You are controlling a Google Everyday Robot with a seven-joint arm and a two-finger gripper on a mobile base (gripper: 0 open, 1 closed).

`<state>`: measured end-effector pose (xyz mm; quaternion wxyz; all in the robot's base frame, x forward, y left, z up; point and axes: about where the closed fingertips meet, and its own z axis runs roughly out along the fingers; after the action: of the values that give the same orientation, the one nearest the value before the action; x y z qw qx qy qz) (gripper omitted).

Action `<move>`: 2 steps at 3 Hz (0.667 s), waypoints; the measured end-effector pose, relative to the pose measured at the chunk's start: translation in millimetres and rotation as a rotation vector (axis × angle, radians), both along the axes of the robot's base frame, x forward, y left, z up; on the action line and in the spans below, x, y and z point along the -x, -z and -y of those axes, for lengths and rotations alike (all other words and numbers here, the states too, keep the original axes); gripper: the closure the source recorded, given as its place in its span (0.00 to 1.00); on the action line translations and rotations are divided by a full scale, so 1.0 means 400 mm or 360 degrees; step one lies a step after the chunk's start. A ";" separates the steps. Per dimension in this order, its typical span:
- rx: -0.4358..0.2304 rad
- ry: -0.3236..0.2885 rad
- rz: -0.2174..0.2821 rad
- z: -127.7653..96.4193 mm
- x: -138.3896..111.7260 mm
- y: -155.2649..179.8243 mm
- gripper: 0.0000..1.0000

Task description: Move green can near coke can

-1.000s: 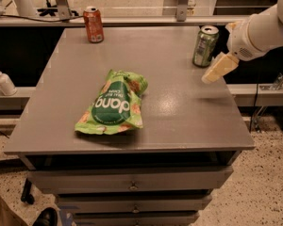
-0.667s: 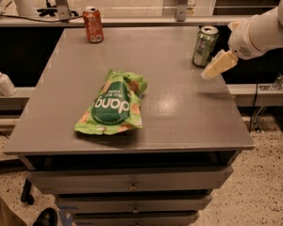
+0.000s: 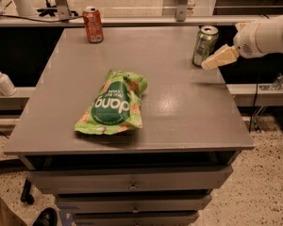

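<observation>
End effector (image 3: 212,61) sits at the right edge of the table (image 3: 179,107), toward the far end. It comes in from the right on a white arm (image 3: 269,34). The cream-coloured tip angles down and left, and it ends just beside the lower right side of the green can (image 3: 205,45). Can't tell whether it's touching the can. Can't tell whether the end effector is open or closed either, since only one cream wedge shows from this angle. It isn't around the can.

Green can: upright on the table near the far right corner, silver top facing up. It stands on its own base, not lifted.

Coke can (image 3: 93,25): upright near the far edge, left of centre. It's well apart from the green can, with most of the table's width between them.

Other stuff:
- Green snack bag (image 3: 114,102) lies flat on the table, left of centre and toward the near edge. The "dang" print reads upside down from the camera. It's clear of both cans.
- Drawers (image 3: 132,185) sit under the tabletop at the front.
- White pump bottle (image 3: 2,81) stands on a lower ledge off the left side of the table.
- The floor to the right is speckled.
</observation>
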<state>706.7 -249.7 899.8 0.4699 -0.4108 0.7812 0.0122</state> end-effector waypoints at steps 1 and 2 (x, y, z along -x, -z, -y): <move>-0.0243 0.0031 0.0037 -0.006 -0.049 0.008 0.00; -0.0460 0.0031 0.0030 -0.038 -0.089 0.033 0.00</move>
<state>742.4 -234.6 886.4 0.5315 -0.3314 0.7708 0.1161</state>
